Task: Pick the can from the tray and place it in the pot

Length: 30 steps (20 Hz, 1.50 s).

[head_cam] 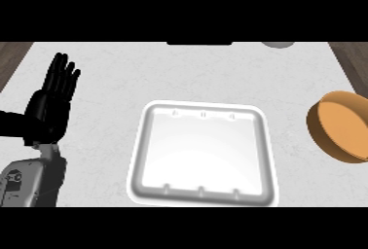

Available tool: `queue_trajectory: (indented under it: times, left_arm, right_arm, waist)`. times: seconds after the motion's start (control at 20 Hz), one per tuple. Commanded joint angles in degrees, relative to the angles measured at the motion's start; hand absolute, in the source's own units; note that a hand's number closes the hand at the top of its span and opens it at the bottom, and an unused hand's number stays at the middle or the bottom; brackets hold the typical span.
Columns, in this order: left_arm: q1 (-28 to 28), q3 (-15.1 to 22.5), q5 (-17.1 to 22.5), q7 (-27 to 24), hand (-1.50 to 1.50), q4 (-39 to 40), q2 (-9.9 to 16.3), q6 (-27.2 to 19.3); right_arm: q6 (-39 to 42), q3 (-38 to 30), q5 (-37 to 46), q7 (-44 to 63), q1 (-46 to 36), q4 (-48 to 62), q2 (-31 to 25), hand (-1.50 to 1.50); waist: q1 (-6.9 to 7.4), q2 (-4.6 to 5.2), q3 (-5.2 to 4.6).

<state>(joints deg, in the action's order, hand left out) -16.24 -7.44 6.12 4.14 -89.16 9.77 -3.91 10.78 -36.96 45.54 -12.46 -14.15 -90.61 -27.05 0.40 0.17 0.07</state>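
A white square tray (152, 146) lies in the middle of the counter, and nothing shows inside it. The orange-brown pot (343, 127) sits at the right edge, partly cut off; what I see of its inside holds nothing. No can is visible anywhere. My left hand (50, 104) stands at the left of the tray, fingers straight and pointing up, resting open and apart from the tray. My right hand does not show.
A pale grey rounded object (277, 44) peeks in at the far edge, top right. A dark strip (200, 43) lies along the far edge at centre. Wooden floor shows past the counter's left and right corners.
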Motion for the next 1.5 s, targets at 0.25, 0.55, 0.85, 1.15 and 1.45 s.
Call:
queue_trajectory:
  times: [0.25,0.55,0.85,1.15,1.45]
  left_arm:
    - [0.2,2.4,-1.3,1.6,0.00,-2.4,-2.0,-1.3]
    - [0.2,0.6,-1.4,-2.1,0.00,1.4,-1.7,-1.2]
    - [0.3,-0.4,-0.7,-3.8,0.00,3.7,-0.5,0.5]
    - [2.5,-0.5,1.0,1.1,0.00,-2.2,0.6,1.4]
    - [-0.7,1.0,-2.2,-0.5,0.00,0.3,-1.4,-1.7]
  right_arm:
    - [-0.5,2.8,1.8,-4.0,-7.1,26.5,-5.7,1.50]
    - [2.4,4.1,-1.5,-11.9,-8.2,37.8,-6.4,-1.50]
    - [4.5,2.2,-8.3,-18.2,-12.0,37.8,-7.5,-1.50]
    - [8.0,-6.3,-18.5,-13.5,-14.1,41.4,-6.3,-1.50]
    - [13.7,-12.2,-27.0,-7.9,-16.9,44.9,-11.3,-1.50]
  waist:
    - [0.87,0.11,0.02]
    - [0.19,0.07,0.00]
    - [-0.36,-0.15,-0.06]
    - [-0.04,-0.24,-0.02]
    - [-0.55,-0.14,-0.04]
